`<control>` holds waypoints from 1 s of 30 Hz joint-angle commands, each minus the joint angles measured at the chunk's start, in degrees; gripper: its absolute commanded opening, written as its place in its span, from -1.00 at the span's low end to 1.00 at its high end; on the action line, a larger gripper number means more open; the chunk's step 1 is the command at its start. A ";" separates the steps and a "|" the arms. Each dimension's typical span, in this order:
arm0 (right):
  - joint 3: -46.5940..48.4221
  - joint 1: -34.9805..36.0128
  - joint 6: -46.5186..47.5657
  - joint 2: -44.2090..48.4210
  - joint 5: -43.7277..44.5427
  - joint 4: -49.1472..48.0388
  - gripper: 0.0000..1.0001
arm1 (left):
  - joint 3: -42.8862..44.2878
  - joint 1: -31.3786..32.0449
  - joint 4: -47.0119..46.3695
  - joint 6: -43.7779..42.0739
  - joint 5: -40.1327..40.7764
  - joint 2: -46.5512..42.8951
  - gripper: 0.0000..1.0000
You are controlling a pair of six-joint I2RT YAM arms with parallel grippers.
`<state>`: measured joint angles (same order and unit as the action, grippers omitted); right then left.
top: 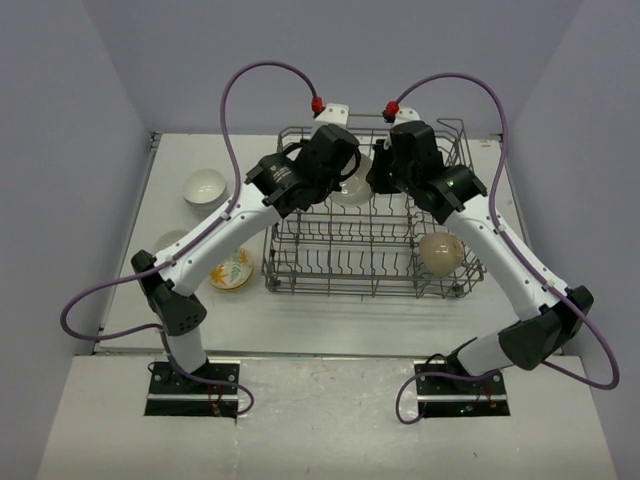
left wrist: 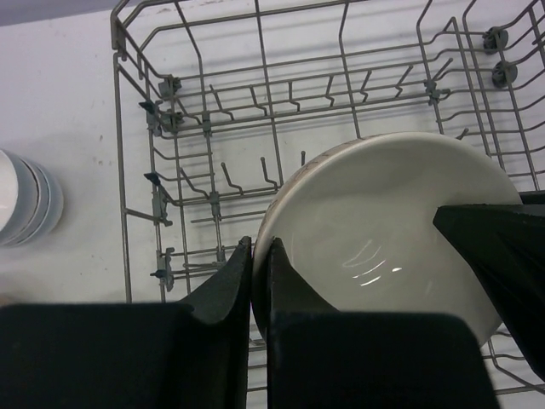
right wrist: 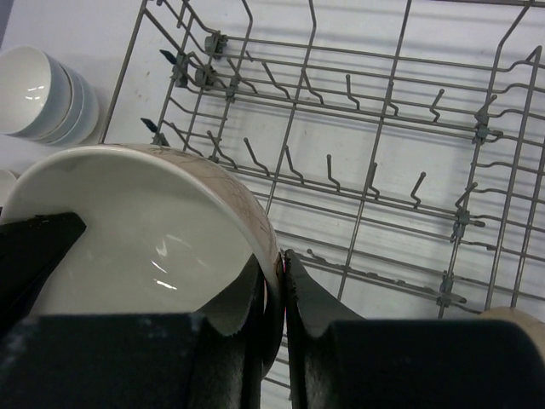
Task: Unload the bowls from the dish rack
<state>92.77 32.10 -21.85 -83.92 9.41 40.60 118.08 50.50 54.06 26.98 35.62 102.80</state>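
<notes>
Top external view: dish rack (top: 340, 262) mid-table. Over its far half, left gripper (left wrist: 261, 247) and right gripper (right wrist: 274, 260) each pinch opposite rims of one beige crackle bowl (left wrist: 383, 230). Second beige bowl (top: 440, 252) lies in its near-right corner.

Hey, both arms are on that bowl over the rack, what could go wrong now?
1. The left tool and right tool each pinch only the thin rim of one bowl; uneven pulling could twist it loose.
2. Upright tines stand well below; dipping too low might snag the bowl.
</notes>
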 commanded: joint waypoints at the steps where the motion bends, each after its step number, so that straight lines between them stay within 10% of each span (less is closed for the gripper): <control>1: 0.57 -0.02 -1.80 4.46 -0.44 -5.88 -1.00 | 1.19 -2.68 2.10 1.75 6.31 0.03 -1.00; 4: -0.40 -0.10 -1.88 4.99 -1.06 -7.37 -0.89 | -2.40 -6.10 0.17 3.16 6.05 -2.95 -1.00; 5: -0.31 -0.45 -2.15 4.73 -1.76 -7.64 -0.15 | -3.81 -6.81 -2.01 3.60 5.87 -5.74 -1.00; 9: -0.40 -1.33 -2.15 4.81 -2.91 -7.64 0.51 | -11.01 -13.47 -4.41 6.31 5.16 -13.23 -1.00; 10: -0.83 -1.51 -2.15 5.25 -2.56 -7.64 0.96 | -12.25 -15.41 -4.23 7.20 5.17 -16.29 -1.00; 19: -17.69 -5.46 -0.92 18.78 -3.42 -12.55 0.98 | -40.62 -47.83 -9.31 12.14 -0.62 -41.00 -1.00; 24: -28.60 -7.75 -1.71 27.56 -9.58 -17.13 0.98 | -55.04 -70.41 -18.72 8.44 -24.95 -43.04 -1.00; 30: -32.12 -8.19 1.02 30.83 -14.51 -17.66 0.98 | -62.08 -72.38 -24.26 9.40 -31.74 -43.13 -1.00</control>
<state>61.71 24.25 -22.55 -55.05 -1.32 26.85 56.93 -21.28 40.36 35.38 13.78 61.67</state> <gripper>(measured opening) 0.987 0.036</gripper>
